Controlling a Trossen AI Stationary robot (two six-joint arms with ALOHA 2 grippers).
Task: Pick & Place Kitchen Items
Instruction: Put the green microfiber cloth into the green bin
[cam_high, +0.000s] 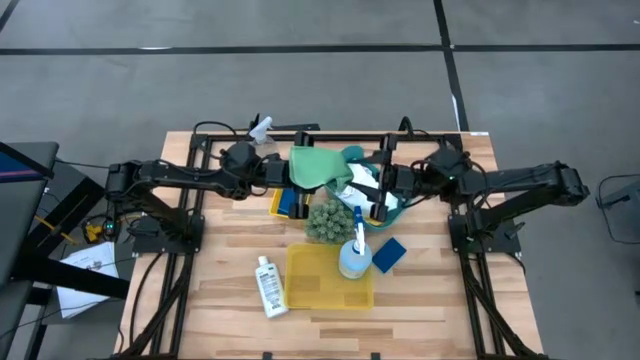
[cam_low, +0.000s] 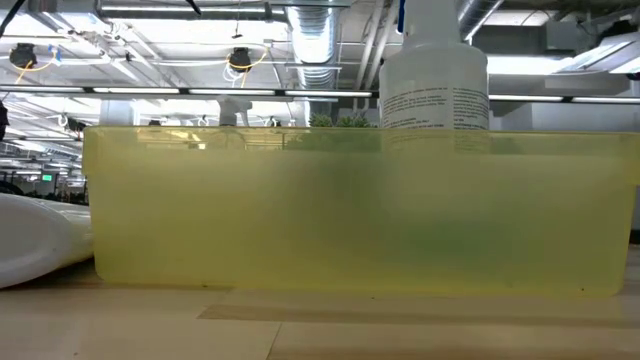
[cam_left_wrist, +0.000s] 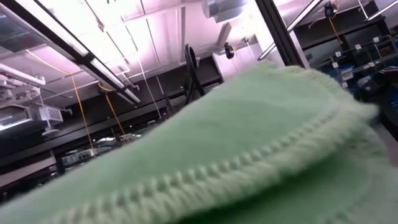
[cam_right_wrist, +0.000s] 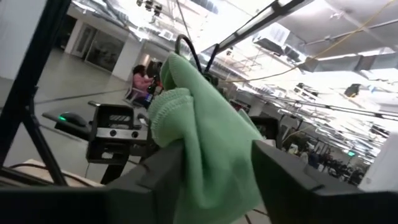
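Note:
A green cloth (cam_high: 318, 165) hangs in the air between my two grippers, over the teal basket (cam_high: 398, 208). My left gripper (cam_high: 286, 176) is at the cloth's left edge. The cloth (cam_left_wrist: 236, 149) fills the left wrist view and hides the fingers. My right gripper (cam_right_wrist: 214, 186) comes from the right, and the cloth (cam_right_wrist: 205, 137) stands up between its two fingers. A blue-topped spray bottle (cam_high: 355, 255) stands in a yellow bin (cam_high: 325, 280). A blue sponge (cam_high: 389, 253) and a small white bottle (cam_high: 268, 285) lie on the table. My left gripper holds the green cloth at its left edge (cam_high: 296, 172), reaching level from the table's left. The cloth itself covers the place of contact. The cloth is lifted clear. My right gripper has a bunched fold of the cloth (cam_right_wrist: 217, 174) between its two fingers (cam_right_wrist: 283, 180), coming level from the table's right. Several layers fill the gap and the cloth rises above the fingers.
A green bumpy ball (cam_high: 325, 220) lies in front of the basket. A second yellow bin (cam_high: 283, 202) with blue things sits below my left gripper. A clear spray bottle (cam_high: 262, 132) stands at the far edge. In the low view the yellow bin (cam_low: 350, 210) blocks the table behind.

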